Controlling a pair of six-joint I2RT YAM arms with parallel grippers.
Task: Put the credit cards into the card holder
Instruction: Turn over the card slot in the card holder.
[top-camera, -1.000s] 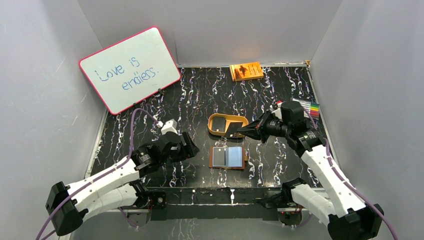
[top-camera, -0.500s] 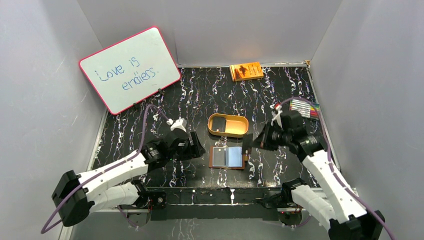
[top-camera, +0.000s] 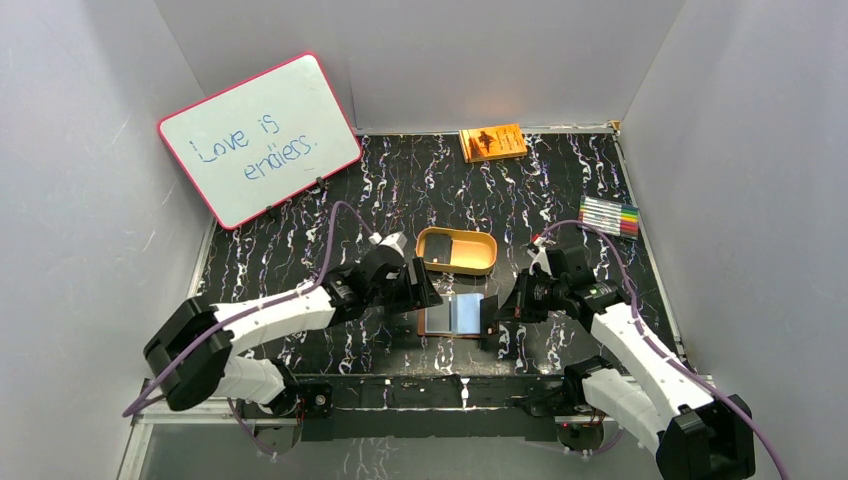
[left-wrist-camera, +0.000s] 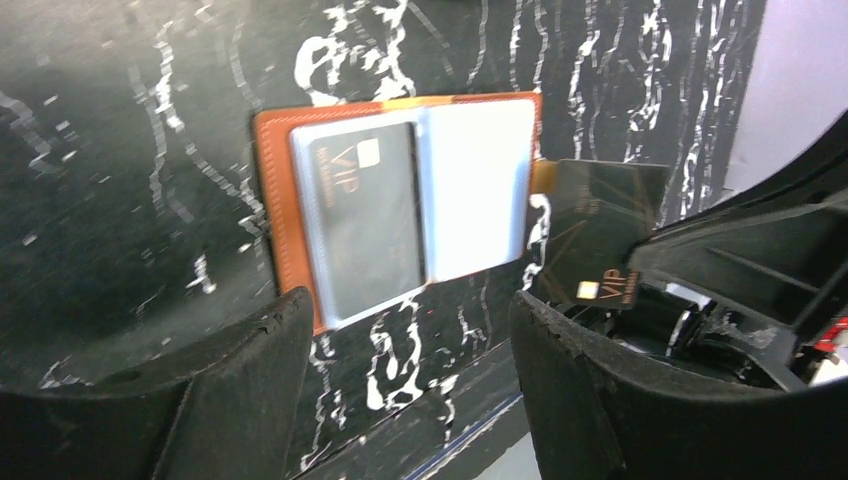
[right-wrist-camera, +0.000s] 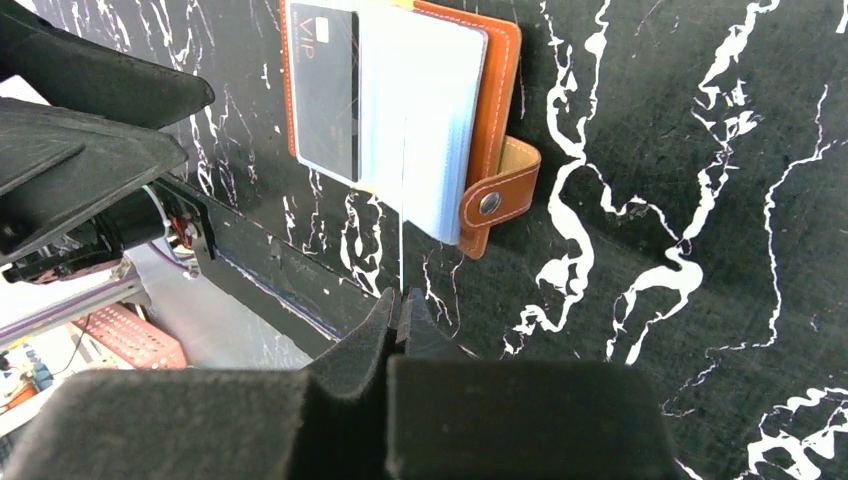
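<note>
The brown leather card holder (top-camera: 456, 316) lies open near the front edge, showing clear sleeves and a snap stud (right-wrist-camera: 490, 203). One black VIP card (left-wrist-camera: 365, 215) sits in its left sleeve. My right gripper (top-camera: 505, 303) is shut on another black VIP card (left-wrist-camera: 600, 245) and holds it on edge at the holder's right side. That card shows edge-on in the right wrist view (right-wrist-camera: 402, 200). My left gripper (top-camera: 418, 292) is open and empty, just left of the holder. Its fingers (left-wrist-camera: 250, 370) hover by the holder's left edge. A dark card (top-camera: 438, 251) lies in the tan tray.
The tan oval tray (top-camera: 462, 264) stands just behind the holder. An orange book (top-camera: 492, 142) lies at the back, and a pack of markers (top-camera: 610, 215) at the right. A whiteboard (top-camera: 260, 140) leans at the back left. The table's front edge is close below the holder.
My right gripper has moved from the tray down to the holder's right side with the black card. My left arm has swung right, up to the holder's left side.
</note>
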